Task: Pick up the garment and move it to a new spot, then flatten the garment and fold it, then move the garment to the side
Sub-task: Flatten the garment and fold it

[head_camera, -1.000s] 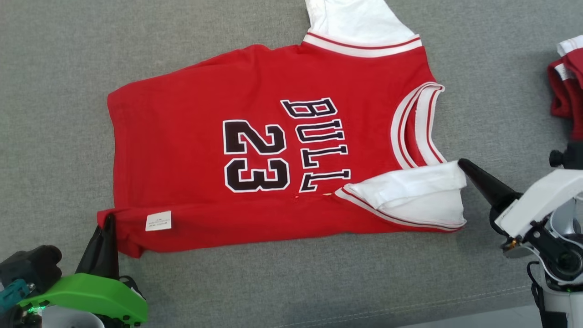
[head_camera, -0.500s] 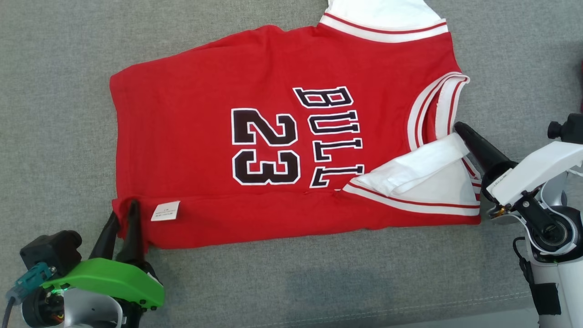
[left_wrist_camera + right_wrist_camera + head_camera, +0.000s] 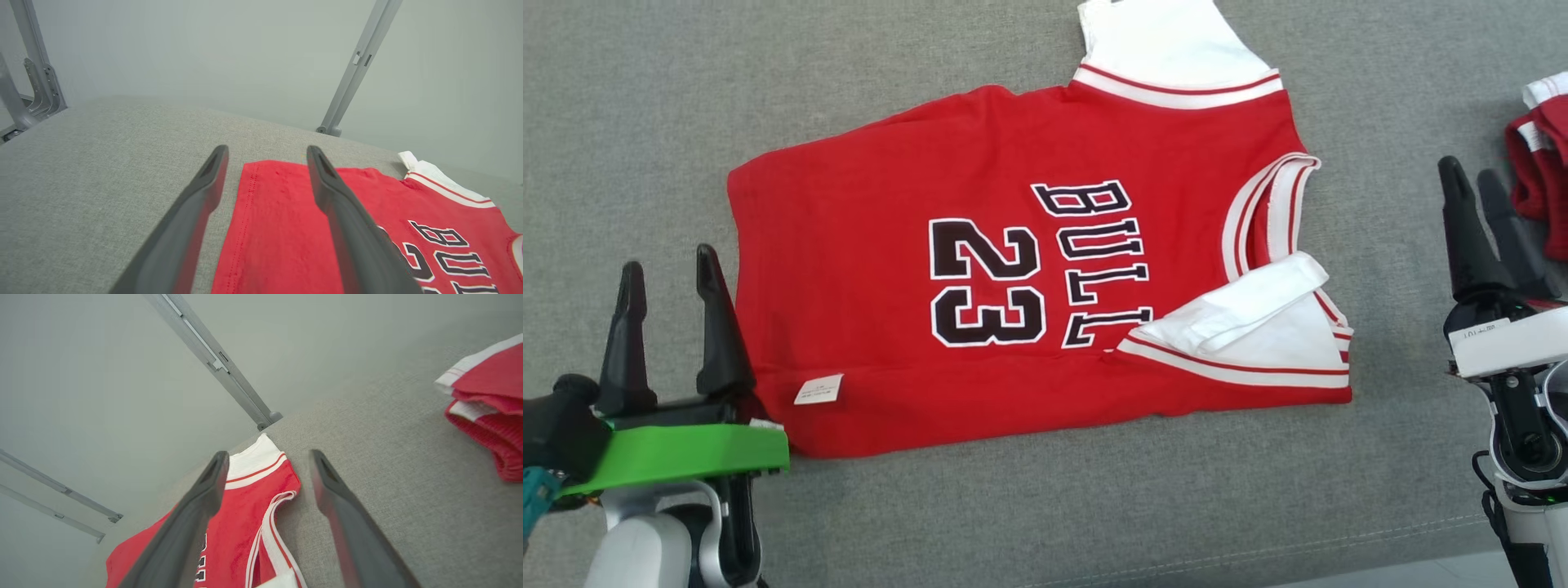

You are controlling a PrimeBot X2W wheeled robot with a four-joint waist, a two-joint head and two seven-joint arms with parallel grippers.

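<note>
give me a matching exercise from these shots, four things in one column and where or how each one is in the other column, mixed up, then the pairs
Column one:
1. white label
2. folded-in white sleeve
3. second red garment
4. left gripper

Column two:
A. open, fingers apart, by the hem corner of the jersey
B. at the head view's right edge, apart from the jersey
C. on the near folded strip, close to the hem
D. laid over the red body beside the collar

Pairs: 1-C, 2-D, 3-B, 4-A
</note>
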